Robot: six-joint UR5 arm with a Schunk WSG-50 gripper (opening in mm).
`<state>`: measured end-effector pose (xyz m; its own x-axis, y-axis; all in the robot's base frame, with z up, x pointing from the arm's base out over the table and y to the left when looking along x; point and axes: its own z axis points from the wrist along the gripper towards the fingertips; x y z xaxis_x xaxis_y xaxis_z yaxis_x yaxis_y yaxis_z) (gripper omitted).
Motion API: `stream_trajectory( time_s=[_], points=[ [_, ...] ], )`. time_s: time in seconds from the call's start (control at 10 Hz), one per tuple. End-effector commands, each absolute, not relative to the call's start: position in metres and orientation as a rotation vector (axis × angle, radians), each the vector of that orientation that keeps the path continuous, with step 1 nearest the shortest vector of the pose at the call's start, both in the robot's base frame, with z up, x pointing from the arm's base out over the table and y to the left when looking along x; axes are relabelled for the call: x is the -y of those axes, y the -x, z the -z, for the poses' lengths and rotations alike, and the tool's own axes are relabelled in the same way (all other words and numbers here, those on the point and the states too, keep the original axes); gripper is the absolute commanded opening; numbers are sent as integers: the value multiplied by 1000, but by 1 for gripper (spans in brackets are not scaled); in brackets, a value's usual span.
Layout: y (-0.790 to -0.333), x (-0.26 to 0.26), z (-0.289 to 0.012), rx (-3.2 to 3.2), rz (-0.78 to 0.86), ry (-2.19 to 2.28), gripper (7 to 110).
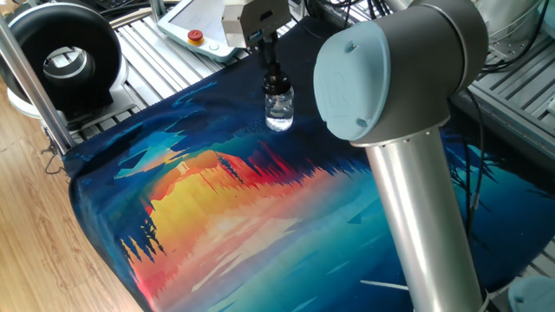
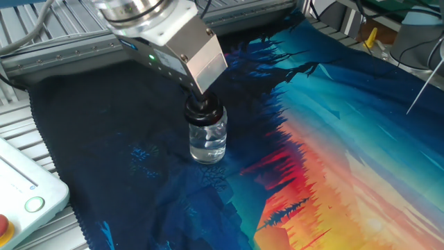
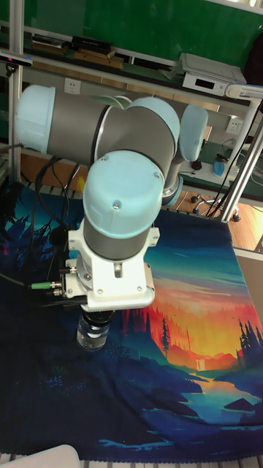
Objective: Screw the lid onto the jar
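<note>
The jar (image 2: 207, 142), a small clear glass bottle, stands upright on the dark part of the printed cloth (image 2: 333, 139). It also shows in the other fixed view as the jar (image 1: 279, 111) and in the tall view as the jar (image 3: 93, 338). The black lid (image 2: 205, 114) sits on its neck, seen too as the lid (image 1: 276, 86). My gripper (image 2: 200, 104) hangs straight over the lid, and its dark fingers (image 1: 268, 61) come down to the lid's top. The silver gripper body hides the fingertips, so their grip does not show.
A white pendant with a red button (image 1: 196, 36) lies at the cloth's far edge. A large black ring-shaped device (image 1: 62, 59) stands at the left. The arm's big grey elbow (image 1: 390, 78) fills the right of one fixed view. Metal slats (image 2: 28, 111) border the cloth.
</note>
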<state>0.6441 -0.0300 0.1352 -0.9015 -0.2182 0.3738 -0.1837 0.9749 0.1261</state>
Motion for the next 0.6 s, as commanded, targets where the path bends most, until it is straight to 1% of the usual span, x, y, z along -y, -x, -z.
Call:
stream_trajectory(
  time_s=[0.0, 0.1, 0.2, 0.4, 0.5],
  points=[
    [-641, 20, -137, 2750, 198, -255, 7],
    [-642, 20, -134, 2776, 174, -233, 7],
    [-646, 29, -136, 2809, 105, -220, 7],
    [-648, 33, -142, 2837, 84, -225, 7],
    [-648, 31, -139, 2858, 91, -224, 7]
  ],
)
